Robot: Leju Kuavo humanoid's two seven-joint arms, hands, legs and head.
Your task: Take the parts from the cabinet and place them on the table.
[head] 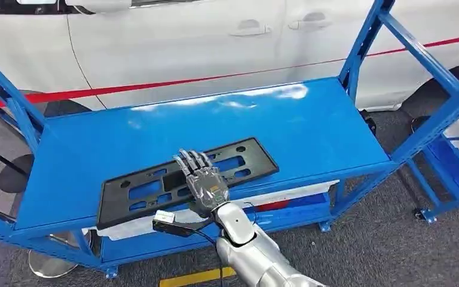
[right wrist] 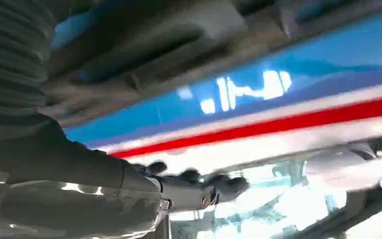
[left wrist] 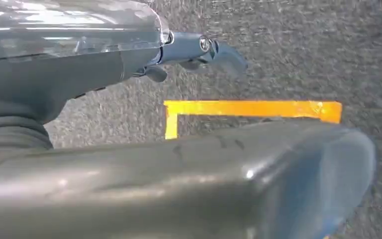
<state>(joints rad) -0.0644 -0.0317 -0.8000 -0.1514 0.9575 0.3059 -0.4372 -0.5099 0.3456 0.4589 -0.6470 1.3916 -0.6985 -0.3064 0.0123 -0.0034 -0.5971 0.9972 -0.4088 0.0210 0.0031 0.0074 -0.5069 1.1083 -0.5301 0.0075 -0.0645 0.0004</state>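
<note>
The long black plastic plate frame (head: 186, 180) lies near the blue metal shelf's (head: 311, 119) front edge, long axis along it. The right hand (head: 203, 182) is held tipped up above its middle, fingers extended, seemingly not yet gripping. The left hand (left wrist: 199, 50) hangs empty.

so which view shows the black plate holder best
The head view: the black plate holder juts out past the blue shelf's front edge, under the right hand. The right wrist view catches a blurred dark underside; the left wrist view looks at the floor.
</note>
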